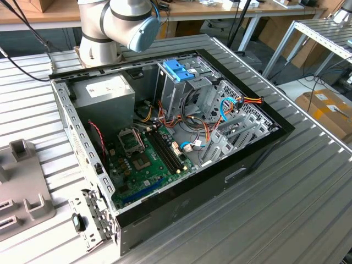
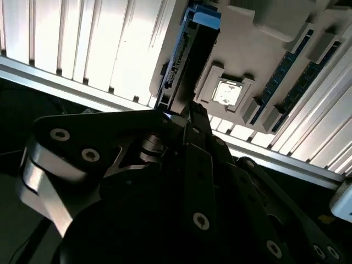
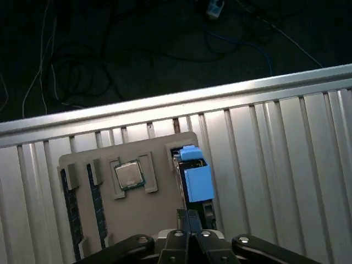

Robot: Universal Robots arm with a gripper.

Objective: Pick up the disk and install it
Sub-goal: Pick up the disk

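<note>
The disk [image 3: 198, 184] stands on edge in a slot of a grey holder tray [image 3: 159, 203], which lies on the ribbed metal table; its light-blue rail faces up. In the second wrist view the disk [image 2: 190, 60] shows as a dark slab with a blue end. My gripper [image 3: 190, 223] hangs just above the disk's near end, and its fingers look pressed together with nothing between them. In the second wrist view the gripper [image 2: 190, 113] meets the end of the disk. The exterior view has the tray [image 1: 25, 187] at its left edge.
An open computer case [image 1: 165, 137] lies on the table, holding a metal drive cage with a blue bracket [image 1: 179, 70], a grey power-supply box [image 1: 104, 91], a motherboard and loose cables. The tray also holds a processor chip [image 3: 129, 175] and memory sticks [image 3: 71, 198]. The arm's base [image 1: 118, 22] stands behind the case.
</note>
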